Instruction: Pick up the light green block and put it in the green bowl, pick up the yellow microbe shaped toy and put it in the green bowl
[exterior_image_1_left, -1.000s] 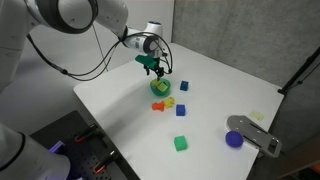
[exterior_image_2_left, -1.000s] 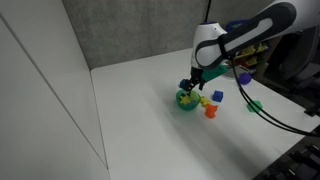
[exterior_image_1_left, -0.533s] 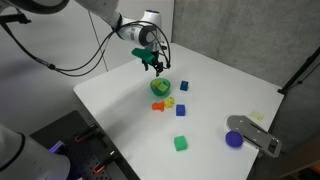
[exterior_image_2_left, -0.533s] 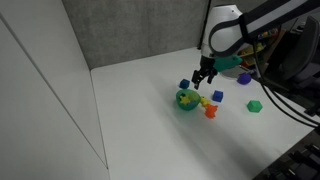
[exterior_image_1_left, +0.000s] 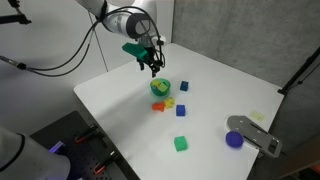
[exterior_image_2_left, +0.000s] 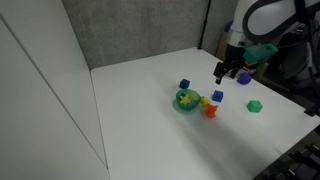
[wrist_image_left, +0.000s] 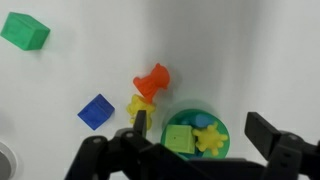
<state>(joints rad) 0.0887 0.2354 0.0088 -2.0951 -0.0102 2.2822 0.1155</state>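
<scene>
The green bowl (wrist_image_left: 168, 118) sits on the white table, below my gripper in the wrist view. Inside it lie the light green block (wrist_image_left: 180, 139) and the yellow microbe shaped toy (wrist_image_left: 209, 138), side by side. My gripper (wrist_image_left: 200, 128) is open and empty, its fingers apart high above the bowl. In both exterior views the gripper (exterior_image_1_left: 150, 68) (exterior_image_2_left: 227, 74) hangs in the air above and off to the side of the bowl (exterior_image_1_left: 161, 87) (exterior_image_2_left: 186, 100). A spot of yellow shows in the bowl in an exterior view.
An orange toy (wrist_image_left: 152, 80), a yellow piece (wrist_image_left: 140, 105) and a blue cube (wrist_image_left: 96, 111) lie right beside the bowl. A darker green cube (exterior_image_1_left: 181, 144), another blue cube (exterior_image_1_left: 183, 86), a purple ball (exterior_image_1_left: 234, 140) and a grey object (exterior_image_1_left: 255, 132) also stand on the table.
My gripper has risen from just over the bowl and moved away from it, open and empty. The block and the toy stay in the bowl.
</scene>
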